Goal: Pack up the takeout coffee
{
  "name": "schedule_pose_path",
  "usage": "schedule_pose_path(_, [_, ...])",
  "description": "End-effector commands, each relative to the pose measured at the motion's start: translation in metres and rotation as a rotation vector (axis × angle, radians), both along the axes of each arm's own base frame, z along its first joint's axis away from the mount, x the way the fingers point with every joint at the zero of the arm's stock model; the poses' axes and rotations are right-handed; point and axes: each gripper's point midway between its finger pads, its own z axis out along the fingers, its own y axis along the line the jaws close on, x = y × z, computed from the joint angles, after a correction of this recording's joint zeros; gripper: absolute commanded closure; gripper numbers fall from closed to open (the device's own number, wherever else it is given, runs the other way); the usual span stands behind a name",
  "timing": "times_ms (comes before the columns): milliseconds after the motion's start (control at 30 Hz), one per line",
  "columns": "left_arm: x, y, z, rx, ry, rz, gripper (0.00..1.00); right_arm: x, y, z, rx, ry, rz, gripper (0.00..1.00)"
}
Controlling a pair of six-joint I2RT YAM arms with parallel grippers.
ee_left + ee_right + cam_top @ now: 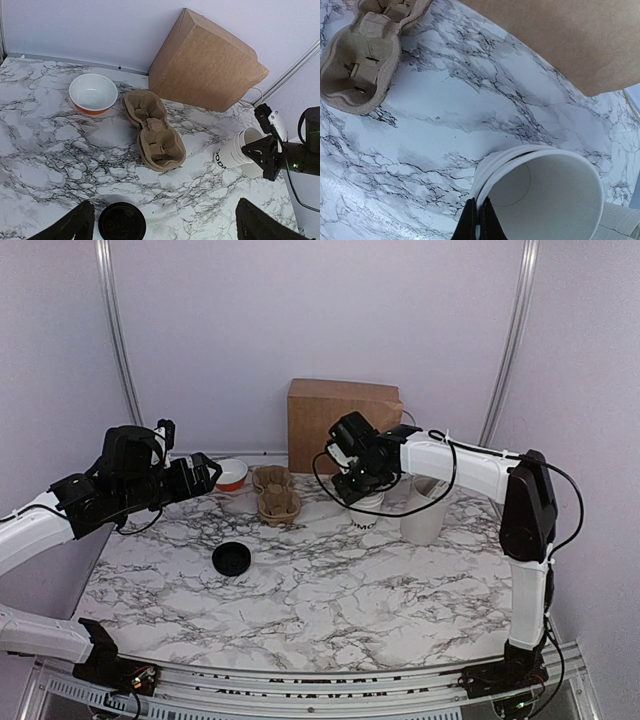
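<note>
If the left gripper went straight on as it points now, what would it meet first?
Probably the bare marble table between the black lid and the cardboard cup carrier, though depth is unclear.

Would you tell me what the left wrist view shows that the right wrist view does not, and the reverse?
Only the left wrist: the orange-sided bowl, the black lid lying alone, and lettering on the white paper cup. Only the right wrist: that cup's inner bottom and a second rim nested around it. Both: the cup held by the right gripper, the cardboard carrier and the brown bag.
</note>
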Motion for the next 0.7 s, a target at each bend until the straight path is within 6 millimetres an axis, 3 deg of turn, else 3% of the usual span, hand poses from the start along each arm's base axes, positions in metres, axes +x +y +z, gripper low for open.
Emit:
schedule_pose_path(0, [-0.001, 0.0, -0.007, 0.007, 0.026, -0.005, 0.01, 0.005, 0.003, 0.036, 0.026, -0.075, -0.013, 1.0])
schedule_pose_path(467, [0.0, -0.003, -0.011, 0.006, 0.038, -0.013, 0.01, 0.003, 0.003, 0.051, 0.047, -0.09, -0.009, 0.99])
schedule_pose_path(667, [0.0, -0.004, -0.013, 0.004, 0.046, -0.018, 0.01, 0.005, -0.002, 0.072, 0.043, -0.129, -0.02, 1.0])
